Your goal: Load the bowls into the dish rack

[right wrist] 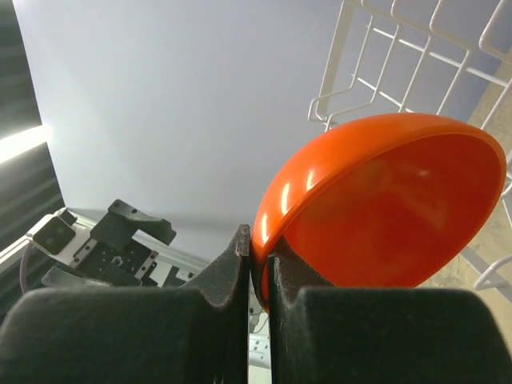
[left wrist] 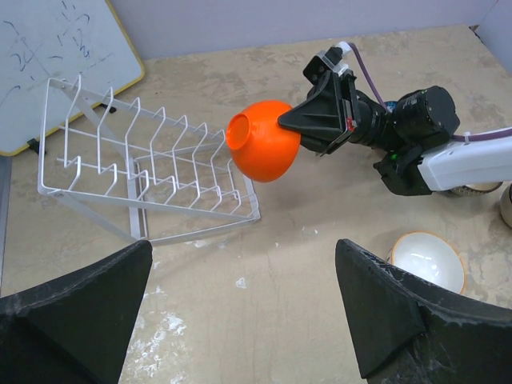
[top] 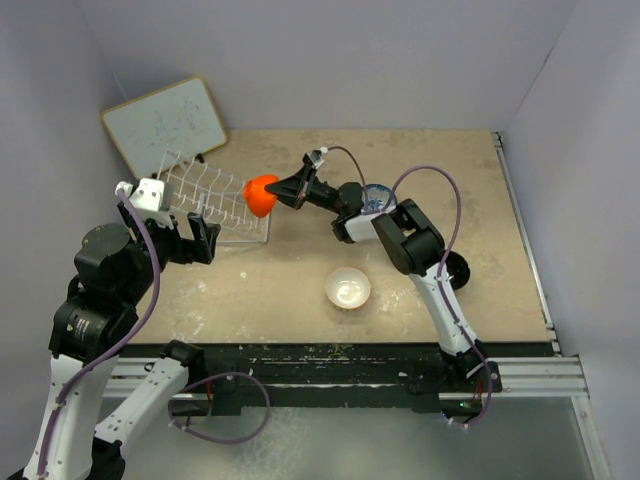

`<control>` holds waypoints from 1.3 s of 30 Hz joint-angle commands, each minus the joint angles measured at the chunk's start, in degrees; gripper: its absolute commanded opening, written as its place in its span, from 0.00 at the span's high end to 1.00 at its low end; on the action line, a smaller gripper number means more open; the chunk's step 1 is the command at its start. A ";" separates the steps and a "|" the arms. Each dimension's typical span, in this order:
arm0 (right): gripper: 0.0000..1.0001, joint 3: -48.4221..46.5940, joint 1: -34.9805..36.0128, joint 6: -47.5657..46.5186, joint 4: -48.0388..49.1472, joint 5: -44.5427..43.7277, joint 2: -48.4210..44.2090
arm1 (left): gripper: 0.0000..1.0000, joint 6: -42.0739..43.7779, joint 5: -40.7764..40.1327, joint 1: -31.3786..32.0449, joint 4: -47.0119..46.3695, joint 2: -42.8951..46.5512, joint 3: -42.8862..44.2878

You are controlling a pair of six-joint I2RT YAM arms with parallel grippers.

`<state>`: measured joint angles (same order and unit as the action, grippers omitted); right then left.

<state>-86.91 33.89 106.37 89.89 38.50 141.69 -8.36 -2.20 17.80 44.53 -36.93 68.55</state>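
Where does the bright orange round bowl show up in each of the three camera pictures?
Top external: bright orange round bowl left of centre.
Left wrist: bowl in the upper middle.
Right wrist: bowl fills the right half.
Shared landmark: the pale wire dish rack, next to the bowl in every view.

Glossy orange-red bowl (left wrist: 264,150), white wire rack (left wrist: 144,172), tan bowl (left wrist: 426,260) — white inside, black right pincer (left wrist: 284,124)

Three bowls showed plainly: one orange bowl (top: 260,196), one pale bowl (top: 347,290) and one blue-patterned bowl (top: 376,198), half hidden. A dark round shape (top: 457,270) might have been a fourth. There was one dish rack (top: 205,195) and one whiteboard (top: 165,125).
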 commanded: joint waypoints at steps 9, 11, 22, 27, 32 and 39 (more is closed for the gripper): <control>0.99 -3.65 0.80 0.60 12.12 -2.56 3.68 | 0.01 0.46 -0.46 0.25 -2.09 -0.42 0.81; 0.99 -3.65 0.78 -0.09 10.94 -2.47 3.83 | 0.01 0.46 -0.52 0.28 -2.08 -0.35 0.73; 0.98 -6.64 0.92 -1.97 4.51 -1.62 7.66 | 0.01 0.62 -0.68 0.22 -2.17 -0.21 0.28; 0.98 -5.72 1.01 -3.84 1.80 -1.25 7.21 | 0.01 0.63 -0.72 0.29 -2.10 -0.17 0.18; 0.97 -5.49 1.05 -5.25 -1.13 -0.29 7.33 | 0.01 0.46 -0.74 0.27 -2.00 0.19 -0.06; 0.89 -6.78 1.06 -5.70 -5.23 0.46 9.23 | 0.01 0.46 -0.85 0.29 -1.82 0.28 0.06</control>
<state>-91.61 34.61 101.84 85.54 37.71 150.41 -8.34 -2.37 17.80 44.60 -36.91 68.55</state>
